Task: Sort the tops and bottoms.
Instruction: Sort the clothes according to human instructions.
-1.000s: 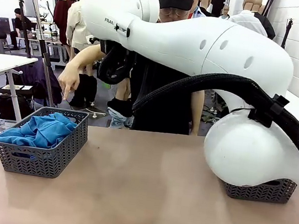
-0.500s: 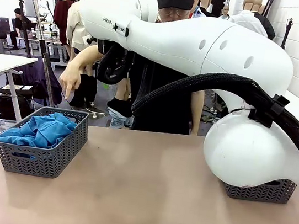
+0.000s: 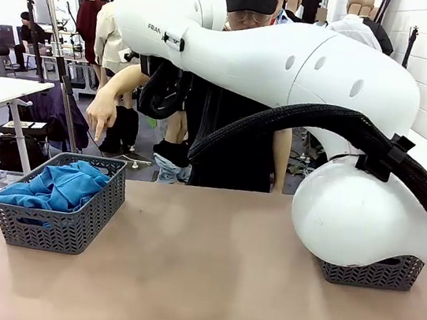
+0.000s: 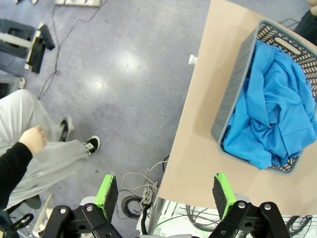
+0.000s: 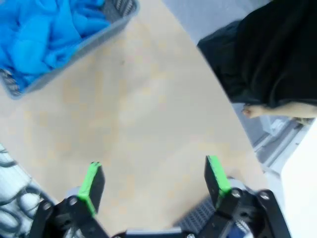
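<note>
Shirts of bright sky-blue knit (image 3: 57, 184) sit heaped in the grey mesh basket (image 3: 60, 230) at the table's left, seemingly sorted already. Both the left gripper (image 4: 162, 191) and right gripper (image 5: 153, 181) hang spread wide, holding nothing.
</note>
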Action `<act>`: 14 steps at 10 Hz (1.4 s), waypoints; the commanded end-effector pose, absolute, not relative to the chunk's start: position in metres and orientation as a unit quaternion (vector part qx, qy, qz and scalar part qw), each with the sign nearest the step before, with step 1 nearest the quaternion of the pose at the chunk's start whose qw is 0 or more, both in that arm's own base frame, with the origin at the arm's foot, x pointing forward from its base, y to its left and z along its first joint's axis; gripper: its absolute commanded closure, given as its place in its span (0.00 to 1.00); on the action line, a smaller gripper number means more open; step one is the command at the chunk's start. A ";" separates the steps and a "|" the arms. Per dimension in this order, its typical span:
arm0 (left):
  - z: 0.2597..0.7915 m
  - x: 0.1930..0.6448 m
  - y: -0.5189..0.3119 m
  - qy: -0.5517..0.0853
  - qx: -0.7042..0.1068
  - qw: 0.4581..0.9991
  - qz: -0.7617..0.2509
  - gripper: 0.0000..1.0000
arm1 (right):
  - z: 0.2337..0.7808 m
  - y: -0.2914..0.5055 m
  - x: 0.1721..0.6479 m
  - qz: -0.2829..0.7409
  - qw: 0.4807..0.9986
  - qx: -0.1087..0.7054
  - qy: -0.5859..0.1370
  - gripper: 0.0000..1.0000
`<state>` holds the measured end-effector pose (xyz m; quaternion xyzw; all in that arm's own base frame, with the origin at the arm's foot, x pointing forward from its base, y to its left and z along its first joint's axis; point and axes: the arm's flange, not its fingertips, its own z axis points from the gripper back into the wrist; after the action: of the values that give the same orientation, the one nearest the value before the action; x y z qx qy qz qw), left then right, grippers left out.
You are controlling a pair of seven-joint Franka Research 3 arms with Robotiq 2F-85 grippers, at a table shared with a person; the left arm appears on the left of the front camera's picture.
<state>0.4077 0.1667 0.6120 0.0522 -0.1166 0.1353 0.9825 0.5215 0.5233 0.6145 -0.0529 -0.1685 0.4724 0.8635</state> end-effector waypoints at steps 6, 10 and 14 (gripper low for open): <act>0.622 0.420 -0.073 -0.191 0.005 0.961 -0.198 0.00 | 0.625 0.275 0.400 0.231 0.941 -0.082 -0.233 0.00; 0.574 0.408 -0.128 -0.194 0.001 0.941 -0.276 0.00 | 0.487 0.211 0.378 0.116 0.963 0.001 -0.242 0.00; 0.568 0.408 -0.126 -0.219 0.009 0.939 -0.266 0.00 | 0.415 0.200 0.339 0.056 0.976 0.011 -0.208 0.00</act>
<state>0.4120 -0.1312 0.5732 0.0122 -0.2040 -0.2565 0.9447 0.5318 0.3254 0.6315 0.0113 -0.1935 0.0796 0.9778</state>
